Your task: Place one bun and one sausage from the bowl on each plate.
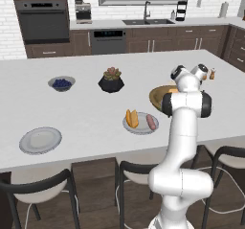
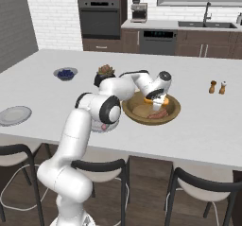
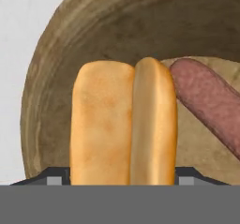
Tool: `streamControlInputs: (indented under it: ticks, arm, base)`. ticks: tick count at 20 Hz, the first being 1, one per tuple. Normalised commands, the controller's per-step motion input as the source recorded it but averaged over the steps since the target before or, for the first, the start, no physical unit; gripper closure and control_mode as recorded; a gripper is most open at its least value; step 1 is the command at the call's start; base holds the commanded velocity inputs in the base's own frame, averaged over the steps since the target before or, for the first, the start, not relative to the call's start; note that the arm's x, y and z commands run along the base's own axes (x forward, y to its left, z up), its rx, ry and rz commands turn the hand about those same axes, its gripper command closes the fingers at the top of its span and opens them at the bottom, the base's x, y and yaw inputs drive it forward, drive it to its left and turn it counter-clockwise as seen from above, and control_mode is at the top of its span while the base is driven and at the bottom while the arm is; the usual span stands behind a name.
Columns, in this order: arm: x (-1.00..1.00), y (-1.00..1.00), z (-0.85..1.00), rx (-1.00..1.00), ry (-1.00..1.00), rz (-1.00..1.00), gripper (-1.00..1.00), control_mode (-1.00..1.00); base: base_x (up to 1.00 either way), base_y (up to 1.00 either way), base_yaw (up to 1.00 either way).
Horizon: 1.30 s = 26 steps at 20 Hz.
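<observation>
Now bun (image 3: pixel 124 124) lengthwise along claw (image 3: pixel 124 178) (sausage (image 3: pixel 208 101) angled beside).

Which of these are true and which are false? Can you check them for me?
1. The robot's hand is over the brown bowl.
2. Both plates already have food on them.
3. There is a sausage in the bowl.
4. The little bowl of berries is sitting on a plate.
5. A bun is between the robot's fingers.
1. True. The gripper is down over the bowl.
2. False. The near plate holds a bun and a sausage; the far plate is bare.
3. True. A sausage in the bowl lies beside the bun.
4. False. The berry bowl stands on the counter, apart from both plates.
5. True. The held bun sits between the fingertips, seen in the hand view.
</observation>
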Motion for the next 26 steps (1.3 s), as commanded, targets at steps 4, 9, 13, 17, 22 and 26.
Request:
streamControlInputs:
  ticks: [4, 9, 13, 17, 22, 26]
  arm:
    - [-0.74, 0.17, 0.79, -0.05, 0.00, 0.10, 1.00, -1.00]
    - [-0.82, 0.77, 0.31, -0.14, 0.01, 0.45, 1.00, -1.00]
    - [-0.84, 0.88, 0.03, -0.18, 0.04, 0.56, 1.00, -1.00]
    - [-0.56, 0.77, 0.28, -0.12, 0.10, 0.56, 1.00, -1.00]
    - [-0.33, 0.73, 0.21, -0.09, 0.12, 0.57, 1.00, -1.00]
    - [-0.67, 0.44, 0.01, -0.12, 0.02, 0.53, 1.00, -1.00]
  base:
    - [0.00, 0.00, 0.00]
    - [0.00, 0.00, 0.00]
    - [0.00, 0.00, 0.00]
    - [0.00, 0.00, 0.00]
    - [0.00, 0.00, 0.00]
    - [0.00, 0.00, 0.00]
